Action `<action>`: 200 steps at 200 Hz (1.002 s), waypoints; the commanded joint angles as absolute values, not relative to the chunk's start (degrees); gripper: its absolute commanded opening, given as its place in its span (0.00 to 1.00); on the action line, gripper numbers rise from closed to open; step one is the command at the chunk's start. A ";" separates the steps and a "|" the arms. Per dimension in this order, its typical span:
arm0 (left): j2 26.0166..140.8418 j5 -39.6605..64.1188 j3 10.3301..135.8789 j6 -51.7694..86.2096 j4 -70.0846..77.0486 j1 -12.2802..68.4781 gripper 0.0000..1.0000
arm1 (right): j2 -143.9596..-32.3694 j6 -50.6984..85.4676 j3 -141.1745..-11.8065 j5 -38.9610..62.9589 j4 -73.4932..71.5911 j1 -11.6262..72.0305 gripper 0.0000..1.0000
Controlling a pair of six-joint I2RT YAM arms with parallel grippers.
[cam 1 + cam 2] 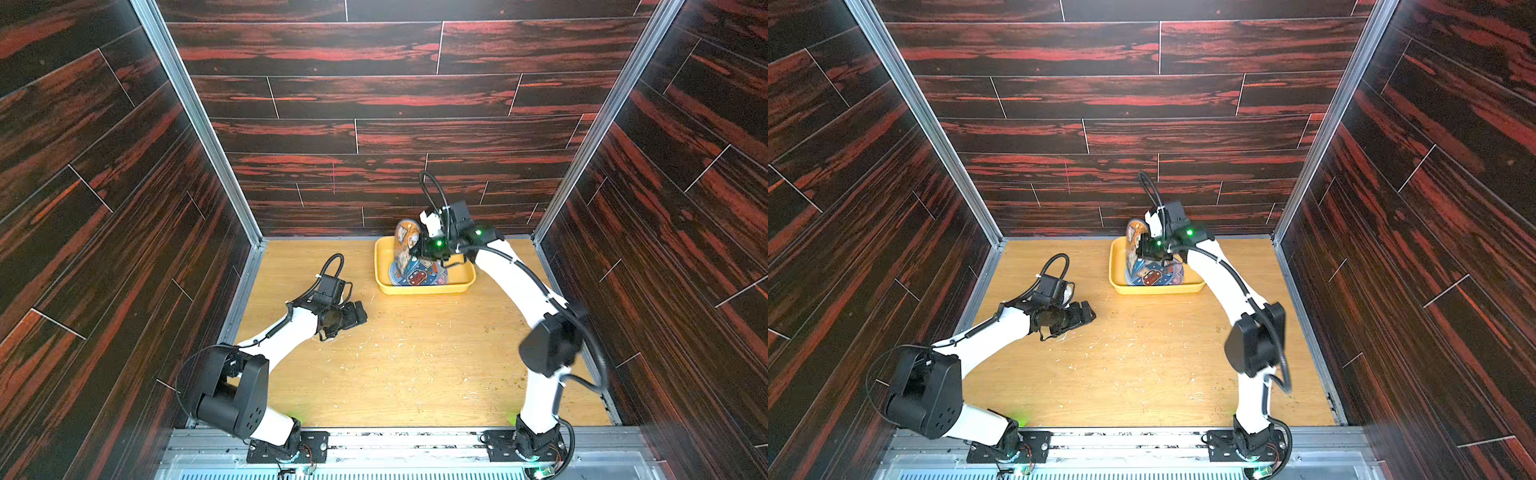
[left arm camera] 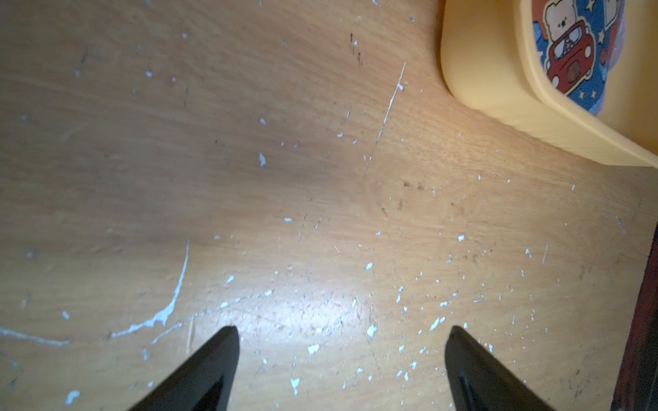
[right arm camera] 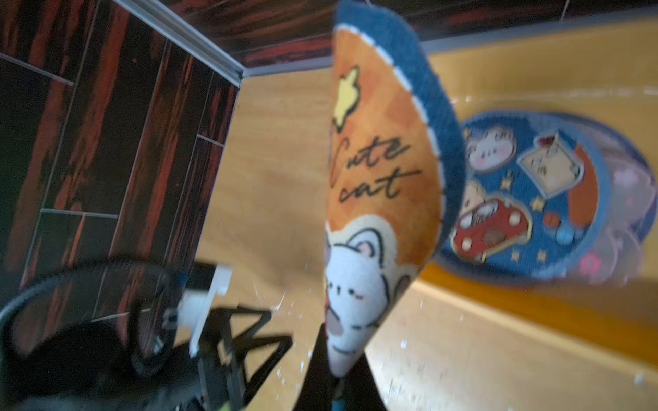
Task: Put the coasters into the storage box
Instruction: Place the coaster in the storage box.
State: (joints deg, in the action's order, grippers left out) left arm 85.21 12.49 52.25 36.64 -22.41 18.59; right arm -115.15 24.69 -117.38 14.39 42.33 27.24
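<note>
The yellow storage box (image 1: pixel 424 287) (image 1: pixel 1156 289) sits at the far edge of the tabletop (image 1: pixel 415 374), right of the middle. A round blue car-print coaster (image 1: pixel 420 275) (image 2: pixel 576 53) lies flat in it on top, with translucent pink coasters (image 3: pixel 626 213) showing from under its rim. How many lie beneath cannot be told.

The right gripper (image 1: pixel 422 247) is pinched shut on the edge of an orange cat-print coaster (image 1: pixel 406 243) (image 3: pixel 381 170). This one stands on edge, bent, above the box's left half. Whether its lower edge touches the coaster below cannot be told.

The left gripper (image 2: pixel 341 356) (image 1: pixel 353 316) stands wide open and holds nothing. It hangs over bare tabletop towards the left edge, well apart from the box.
</note>
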 commanded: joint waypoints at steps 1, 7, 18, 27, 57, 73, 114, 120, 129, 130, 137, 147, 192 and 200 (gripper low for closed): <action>82.97 12.17 50.91 37.33 -23.48 18.37 0.94 | -121.83 22.80 -122.29 18.57 44.65 26.16 0.00; 82.85 12.15 50.82 37.47 -23.47 18.37 0.94 | -123.09 22.98 -123.39 19.01 44.56 26.04 0.00; 82.75 12.07 50.72 37.62 -23.41 18.37 0.93 | -125.24 23.41 -125.06 19.52 44.31 25.69 0.00; 82.67 12.00 50.60 37.70 -23.38 18.37 0.94 | -127.17 23.68 -126.06 20.43 44.21 25.41 0.00; 82.37 11.79 50.54 37.79 -23.55 18.37 0.94 | -131.76 23.74 -126.77 21.91 43.97 23.96 0.00; 82.23 11.56 50.54 37.79 -23.72 18.37 0.94 | -132.95 23.23 -125.68 21.39 43.95 22.87 0.00; 82.10 10.88 50.80 37.62 -24.35 18.37 0.94 | -133.13 21.39 -121.99 17.81 44.36 20.11 0.00; 82.09 10.73 50.76 37.62 -24.35 18.39 0.94 | -133.20 21.13 -121.62 17.56 44.46 19.88 0.00; 82.16 10.64 50.71 37.69 -24.26 18.37 0.94 | -133.46 20.61 -121.38 17.09 44.98 19.45 0.00; 82.17 10.64 50.71 37.70 -24.26 18.37 0.94 | -133.48 20.54 -121.38 16.98 45.03 19.44 0.00; 82.23 10.66 50.78 37.65 -24.22 18.38 0.94 | -133.82 20.03 -121.50 16.12 45.64 19.26 0.00; 82.30 10.50 50.88 37.64 -24.30 18.37 0.94 | -134.25 19.38 -121.72 14.42 46.98 19.08 0.03; 81.96 9.12 51.58 37.20 -25.37 18.37 0.94 | -134.03 16.21 -122.12 6.14 50.22 18.66 0.42; 81.78 8.86 51.68 37.02 -25.58 18.37 0.94 | -133.70 15.88 -121.93 5.79 50.24 18.57 0.46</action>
State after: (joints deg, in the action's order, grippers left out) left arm 83.83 10.70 51.31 37.54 -23.09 18.59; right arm -131.39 19.00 -121.75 9.74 47.48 18.63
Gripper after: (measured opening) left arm 0.940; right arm 0.415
